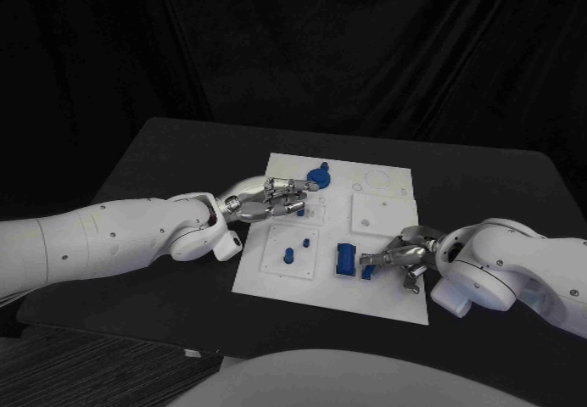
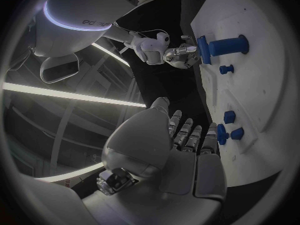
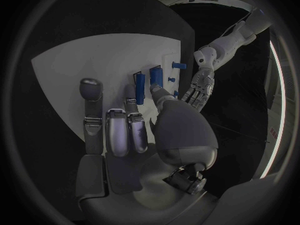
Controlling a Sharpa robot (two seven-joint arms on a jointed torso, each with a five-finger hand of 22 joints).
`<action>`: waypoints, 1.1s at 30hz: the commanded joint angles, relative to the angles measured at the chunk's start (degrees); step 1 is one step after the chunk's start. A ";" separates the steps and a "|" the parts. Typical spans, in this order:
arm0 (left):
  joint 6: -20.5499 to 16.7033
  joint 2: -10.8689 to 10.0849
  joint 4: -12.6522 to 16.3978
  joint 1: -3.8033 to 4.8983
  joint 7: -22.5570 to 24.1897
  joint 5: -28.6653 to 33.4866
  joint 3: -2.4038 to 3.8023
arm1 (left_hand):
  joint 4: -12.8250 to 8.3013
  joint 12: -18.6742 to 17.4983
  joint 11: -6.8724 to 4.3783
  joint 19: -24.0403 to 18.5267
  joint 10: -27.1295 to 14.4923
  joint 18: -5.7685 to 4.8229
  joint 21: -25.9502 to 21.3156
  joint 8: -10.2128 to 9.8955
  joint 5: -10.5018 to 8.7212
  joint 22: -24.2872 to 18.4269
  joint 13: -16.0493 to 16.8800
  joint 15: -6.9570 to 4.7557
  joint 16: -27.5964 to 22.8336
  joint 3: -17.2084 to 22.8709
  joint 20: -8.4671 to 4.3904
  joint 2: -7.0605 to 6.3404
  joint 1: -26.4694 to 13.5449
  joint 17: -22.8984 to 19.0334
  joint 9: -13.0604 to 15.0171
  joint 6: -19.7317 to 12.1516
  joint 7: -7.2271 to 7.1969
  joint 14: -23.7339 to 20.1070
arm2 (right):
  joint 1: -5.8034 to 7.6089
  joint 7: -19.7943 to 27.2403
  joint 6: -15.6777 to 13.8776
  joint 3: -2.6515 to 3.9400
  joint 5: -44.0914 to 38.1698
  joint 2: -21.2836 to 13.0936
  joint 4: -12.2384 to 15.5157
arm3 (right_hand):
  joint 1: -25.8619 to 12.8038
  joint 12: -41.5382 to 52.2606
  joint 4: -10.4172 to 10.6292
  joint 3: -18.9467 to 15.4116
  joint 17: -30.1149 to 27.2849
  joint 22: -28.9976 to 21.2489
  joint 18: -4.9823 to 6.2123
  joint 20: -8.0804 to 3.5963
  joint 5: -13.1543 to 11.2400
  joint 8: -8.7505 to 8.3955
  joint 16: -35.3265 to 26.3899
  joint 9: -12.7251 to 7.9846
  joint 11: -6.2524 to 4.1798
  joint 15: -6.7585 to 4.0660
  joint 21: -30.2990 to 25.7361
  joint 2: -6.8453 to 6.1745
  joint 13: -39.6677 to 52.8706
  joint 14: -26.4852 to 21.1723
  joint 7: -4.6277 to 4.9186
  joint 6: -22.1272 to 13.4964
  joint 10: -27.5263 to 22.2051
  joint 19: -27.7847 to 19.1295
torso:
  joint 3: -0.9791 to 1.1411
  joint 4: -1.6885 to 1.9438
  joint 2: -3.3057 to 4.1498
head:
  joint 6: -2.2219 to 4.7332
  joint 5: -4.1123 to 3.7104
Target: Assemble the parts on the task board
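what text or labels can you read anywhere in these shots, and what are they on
Faint lettering on the robot's white body in the left wrist view: too distorted to read.
Task board: faint outlines, no readable words.
Blue parts, left hand, right hand: no markings readable.

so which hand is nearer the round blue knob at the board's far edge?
Left. The left hand is right beside the round blue knob; the right hand is at the task board's near side.
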 commanded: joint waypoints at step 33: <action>0.82 0.08 0.01 -0.29 4.57 0.04 0.04 | -0.25 0.95 0.22 0.13 -0.37 -2.17 0.83 0.16 1.15 0.73 0.23 0.34 0.91 0.56 0.10 -0.26 1.22 0.28 0.11 0.34 -0.18 0.75 | -0.14 0.70 -1.92 0.04 -0.32 -1.85 1.31 | 1.48 0.95 4.66 -7.41 4.70 4.41 0.39 -0.94 -1.23 17.60 -0.23 13.45 -1.42 -1.15 -2.26 0.79 15.17 4.08 -1.80 -7.26 6.07 -0.05 | 0.00 -0.03 0.03 | 0.01 0.23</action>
